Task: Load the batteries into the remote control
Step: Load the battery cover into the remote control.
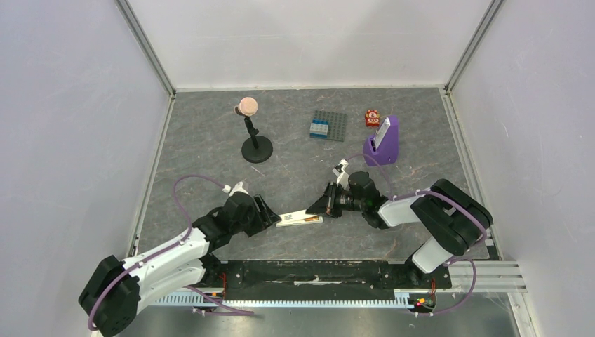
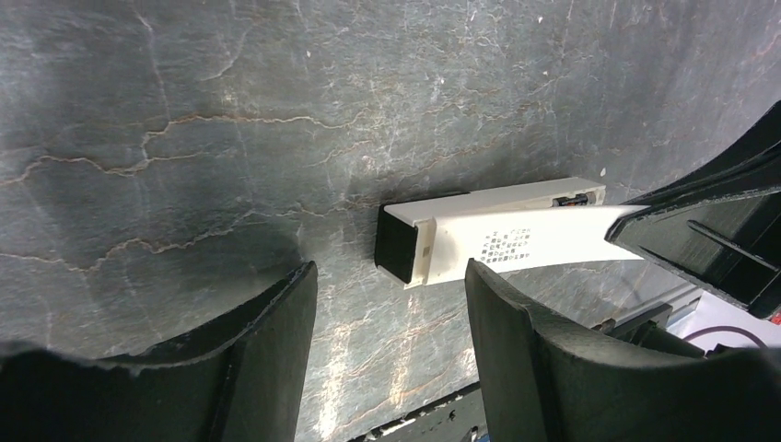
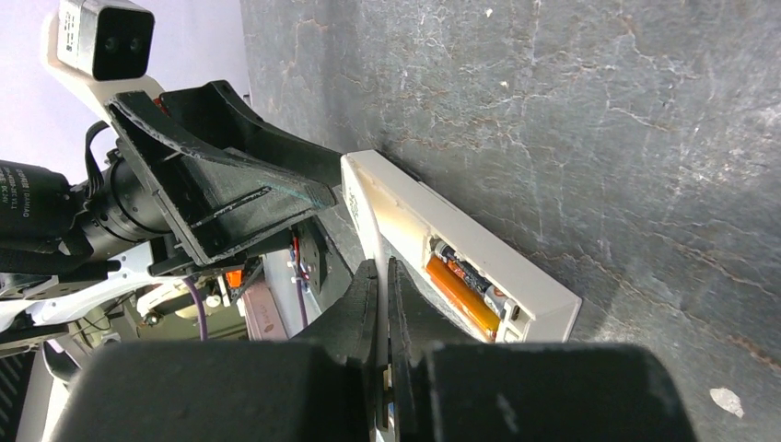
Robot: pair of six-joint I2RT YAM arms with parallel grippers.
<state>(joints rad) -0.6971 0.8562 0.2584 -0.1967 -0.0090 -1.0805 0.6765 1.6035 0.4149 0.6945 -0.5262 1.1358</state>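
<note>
Remote control (image 3: 402, 207) lies flat on the grey table (image 1: 210, 140), stretched between my two grippers, with its battery recess facing up. In that recess I see the orange battery (image 3: 460, 299) and the dark grey battery (image 3: 468, 274) side by side. The grey one is on the side farther from the right gripper (image 3: 380, 276). The recess is just beside that gripper's fingertips, a little ahead and to their right in the wrist view.

The right gripper's fingers are pressed together with no gap that I can make out. A thin white panel (image 2: 530, 244) with small print runs along the remote and reaches those fingertips. I cannot tell whether it is pinched between them or only lies against them.

The left gripper (image 2: 389, 276) stands wide apart and holds nothing. The remote's dark-capped end sits just ahead of its fingertips, roughly in line with the gap between them. One finger (image 2: 534, 359) overlaps the remote's edge in the left wrist view, but I cannot say whether it touches.

Beyond the right gripper, well apart from it, a purple stand (image 1: 387, 144) holds a pale slab. A grey studded plate (image 1: 328, 126) lies farther left. Beyond the left gripper is a black stand (image 1: 256, 149) topped with a pink ball.
</note>
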